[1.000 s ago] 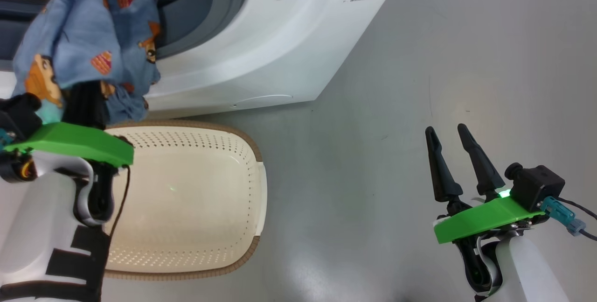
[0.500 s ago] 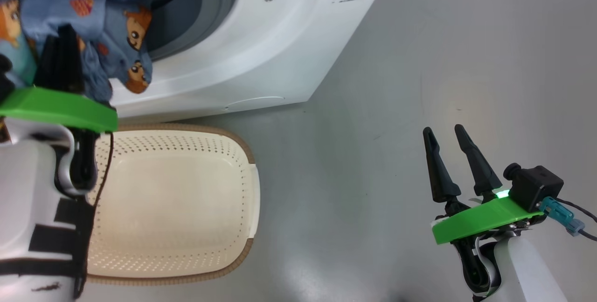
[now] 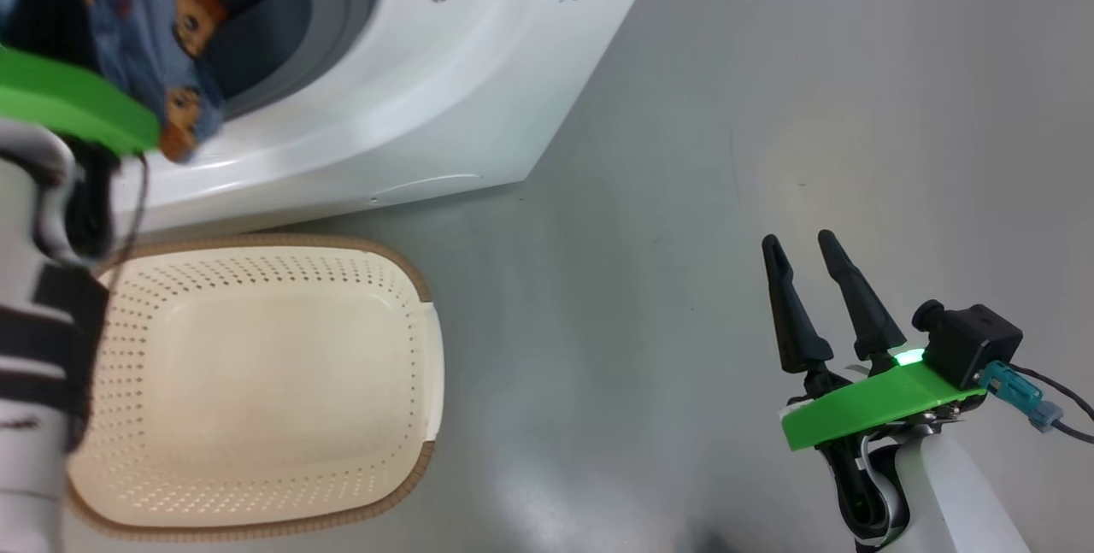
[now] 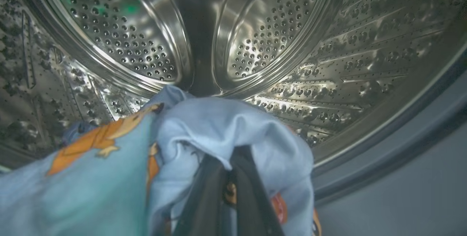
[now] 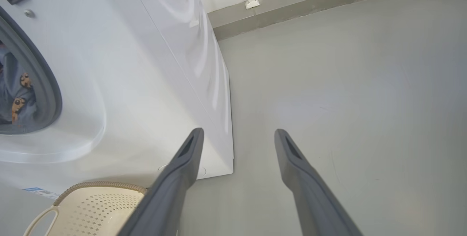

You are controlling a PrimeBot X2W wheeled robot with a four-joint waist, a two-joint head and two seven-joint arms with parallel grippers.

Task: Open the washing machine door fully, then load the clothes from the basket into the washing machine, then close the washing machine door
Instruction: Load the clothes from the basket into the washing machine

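At ten o'clock of the head view, the clothes [image 3: 162, 32] hang at the mouth of the washer [image 3: 410, 100], pinched by the left gripper [image 4: 228, 163], whose fingers are closed hard together with blue folds bunched over their tips. Its wrist view looks straight into the drum [image 4: 146, 46], with cloth trailing toward seven o'clock. The step in hand looks to be loading. To do it well, carry the bundle deep past the gasket [image 4: 401, 134] toward the drum's back at twelve o'clock. Let go only when the trailing tail has crossed the lip, since a hem left on the rubber would foul the door later. Draw the fingers out straight so they drag nothing back. The right gripper [image 3: 798, 238] waits at four o'clock over the floor [image 3: 769, 66], its fingers spread wide with nothing between them. The basket [image 3: 282, 239] sits at eight o'clock, just beside the washer's foot. Count: one washer, one basket, two grippers and one held bundle. I cannot tell whether that bundle is one garment or several. No garment shows on the visible part of the basket's bottom, though the left arm hides one edge.
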